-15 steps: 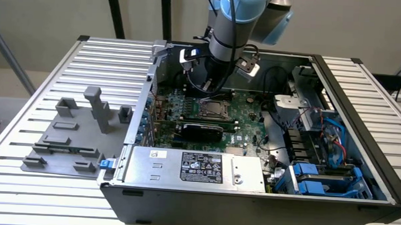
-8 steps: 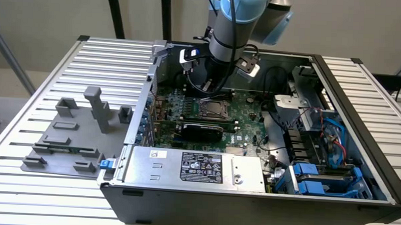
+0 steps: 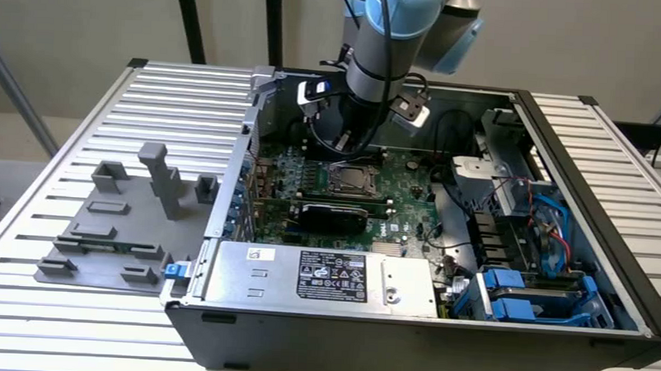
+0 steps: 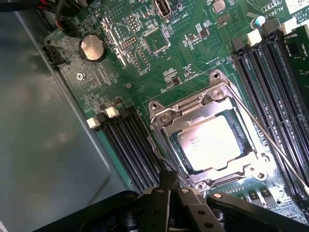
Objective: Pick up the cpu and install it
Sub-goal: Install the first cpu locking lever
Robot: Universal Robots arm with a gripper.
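Tool (image 4: 169, 186) closed, empty, just above socketed cpu (image 4: 210, 143)

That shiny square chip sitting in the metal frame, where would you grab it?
By two opposite edges, coming straight down from above. The cpu lies flat inside the socket frame, so only its thin rim offers a hold, and the frame blocks any sideways approach.

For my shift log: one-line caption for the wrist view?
Shut gripper poised above the cpu, which sits in the motherboard socket.
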